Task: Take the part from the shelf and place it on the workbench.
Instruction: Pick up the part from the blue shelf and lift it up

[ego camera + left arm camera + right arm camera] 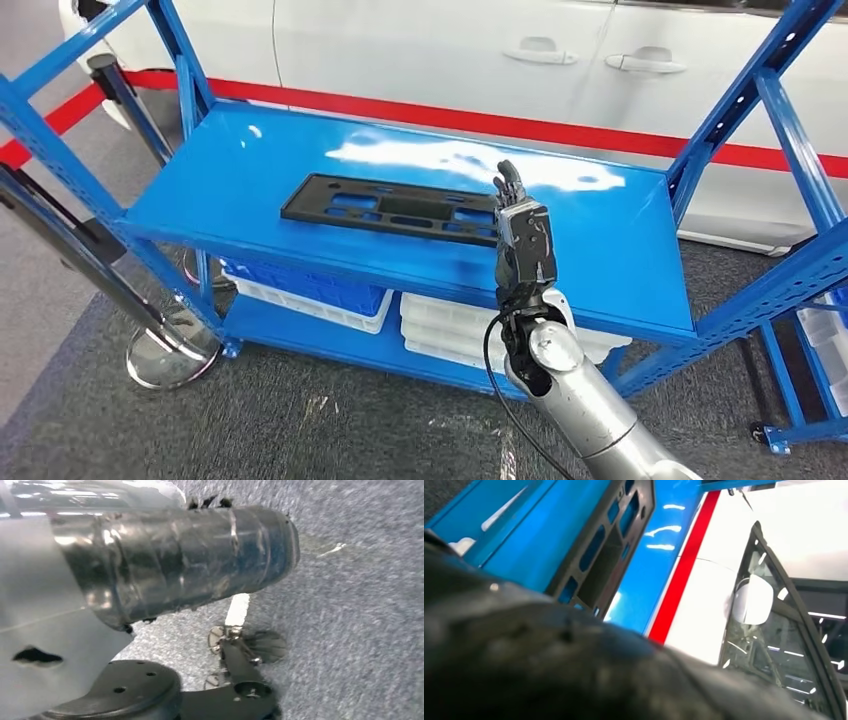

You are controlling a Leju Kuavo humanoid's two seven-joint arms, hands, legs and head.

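The black part (392,208), a long flat plate with rectangular cut-outs, lies flat on the upper board of the blue shelf (620,250), roughly in the middle and running lengthwise along it. The right hand (520,225) is raised over the front edge of that board, at the part's right end. Seen from the head, the hand's dark fingers (510,182) point up and away, close together rather than splayed, and the hand's body overlaps the plate's right end. Whether it is touching the part or just hovering in front of it I cannot tell, and I cannot say for certain how far the fingers are spread; nothing appears to be held in them. The silver forearm (590,405) rises from the lower right toward the shelf.

From the right wrist, the part (606,545) shows just beyond the blurred dark bulk of the hand (574,670), lying on the blue surface with its slots plainly visible.

On the lower board sit white trays (440,325) and a blue bin (310,285). Behind the shelf stands a white car (560,60) with a red barrier belt strung in front of it. The floor is grey carpet (300,420), with a chrome post base (165,355) at the left. The left wrist looks down at carpet; the left hand's state I cannot tell.
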